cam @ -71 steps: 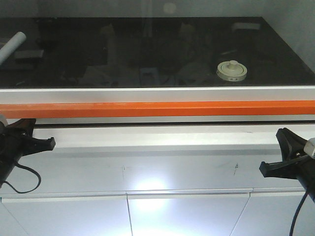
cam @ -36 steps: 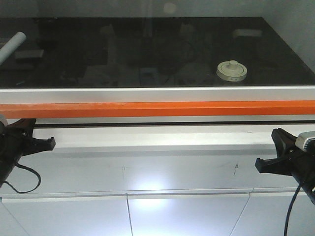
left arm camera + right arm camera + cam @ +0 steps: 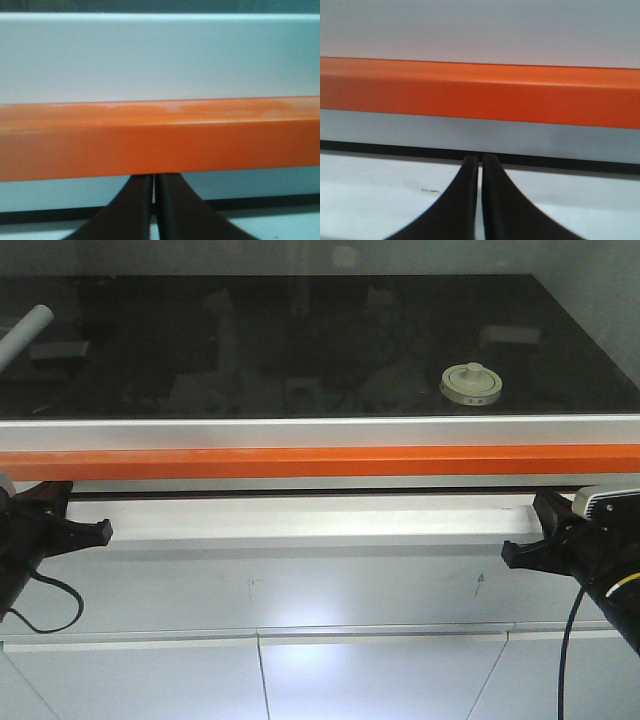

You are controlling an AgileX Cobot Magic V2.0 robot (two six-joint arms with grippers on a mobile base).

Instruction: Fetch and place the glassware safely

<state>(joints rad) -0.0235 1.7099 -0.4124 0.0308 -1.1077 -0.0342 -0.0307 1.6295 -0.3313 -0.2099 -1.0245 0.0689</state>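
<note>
The glassware, a squat clear jar under a cream-white knobbed lid, stands at the right of the black tabletop in the front view. Both grippers hang well below it, in front of the white cabinet face. My left gripper is at the far left, shut and empty; in the left wrist view its tips point at the orange bar. My right gripper is at the lower right, also shut and empty, with its tips just under the bar. Neither wrist view shows the jar.
An orange bar and a silver rail run along the table's front edge, between the grippers and the tabletop. A rolled white paper lies at the table's far left. White cabinet doors are below.
My right gripper has moved left and slightly down along the cabinet face. The left gripper and the jar have not moved.
</note>
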